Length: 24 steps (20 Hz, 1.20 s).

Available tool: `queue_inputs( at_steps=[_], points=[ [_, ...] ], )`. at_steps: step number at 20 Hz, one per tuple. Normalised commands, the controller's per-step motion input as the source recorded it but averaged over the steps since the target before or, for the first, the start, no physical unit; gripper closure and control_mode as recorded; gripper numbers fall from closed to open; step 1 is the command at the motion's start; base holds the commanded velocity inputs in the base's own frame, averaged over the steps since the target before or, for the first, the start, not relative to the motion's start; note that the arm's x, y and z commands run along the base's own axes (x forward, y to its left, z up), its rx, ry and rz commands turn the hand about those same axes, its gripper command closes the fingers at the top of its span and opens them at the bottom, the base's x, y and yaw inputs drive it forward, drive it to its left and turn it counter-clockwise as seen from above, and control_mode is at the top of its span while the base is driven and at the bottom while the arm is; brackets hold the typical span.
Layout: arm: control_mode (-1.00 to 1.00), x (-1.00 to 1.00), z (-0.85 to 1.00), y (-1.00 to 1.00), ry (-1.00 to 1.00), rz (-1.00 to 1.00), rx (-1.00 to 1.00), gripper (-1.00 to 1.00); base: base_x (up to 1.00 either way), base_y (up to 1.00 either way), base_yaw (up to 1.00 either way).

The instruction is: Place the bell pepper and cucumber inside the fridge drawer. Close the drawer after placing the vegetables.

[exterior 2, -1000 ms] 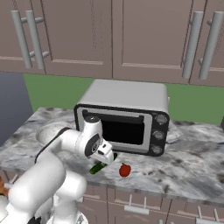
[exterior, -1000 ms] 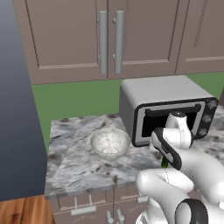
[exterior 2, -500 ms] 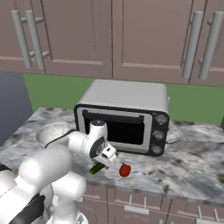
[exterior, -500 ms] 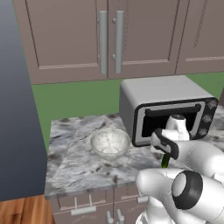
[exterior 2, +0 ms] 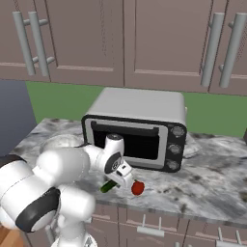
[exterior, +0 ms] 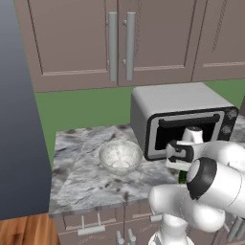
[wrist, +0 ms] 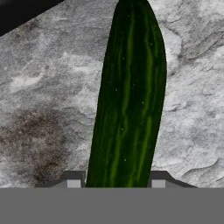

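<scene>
The cucumber [wrist: 131,100] lies on the marbled counter in front of the toaster oven, dark green and slim. In the hand view it runs up between my two fingertips [wrist: 73,183], which press against its sides. My gripper [wrist: 115,183] is shut on the cucumber, low over the counter [exterior 2: 124,179]. From the right base camera its green end [exterior 2: 108,185] pokes out beside the hand, and a green sliver [exterior: 182,178] shows under the wrist in the left base view. The red bell pepper [exterior 2: 137,188] sits on the counter just right of the gripper. The fridge drawer is out of view.
A silver toaster oven [exterior 2: 137,135] stands right behind the gripper. A glass bowl [exterior: 120,157] rests on the counter to the left. Brown wall cabinets [exterior: 119,43] hang above. The counter's front edge [exterior 2: 159,212] is close to the pepper. A dark tall panel [exterior: 19,119] borders the left.
The fingers have come together against the cucumber's sides. The arm's elbow has swung nearer the cameras while the hand stayed over the cucumber.
</scene>
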Motion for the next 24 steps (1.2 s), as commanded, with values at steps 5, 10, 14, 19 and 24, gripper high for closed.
queue_inputs(
  at_steps=[5, 10, 14, 19, 24],
  points=[
    [-1.0, -0.05, 0.44, 0.41, -0.07, -0.01, 0.0, 1.0, 0.0, 0.0, 0.0],
    [-1.0, -0.38, 1.0, 0.36, -0.05, 0.0, -0.01, 1.0, 0.0, 0.0, 0.0],
    [-1.0, -0.37, 1.0, 0.3, -0.13, 0.0, -0.03, 1.0, 0.0, 0.0, 0.0],
    [-1.0, -0.03, 1.0, 0.47, -0.11, 0.0, -0.05, 1.0, 0.0, 0.0, 0.0],
    [-1.0, 0.0, 0.35, 0.27, 0.0, -0.05, -0.05, 1.0, 0.0, 0.0, 0.0]
  ],
)
